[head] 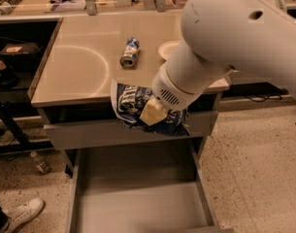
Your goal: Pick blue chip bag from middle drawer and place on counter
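My claw (152, 113) pinches one blue chip bag (129, 102), held up at the front edge of the shiny tan table (79, 74). Behind my claw lie one small can (130, 52) and one white plate (167, 49). Below it, one grey drawer (138, 205) is open above a speckled floor (254, 154).

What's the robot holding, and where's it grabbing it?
The gripper holds the blue chip bag near its crumpled middle, above the middle drawer.

Your glossy tan counter (79, 67) has a small blue-and-white can (130, 53) lying on its side and a white plate (168, 49) beside it, half hidden. The gripper (152, 114) sits at the front edge, clamping the blue chip bag (130, 103).
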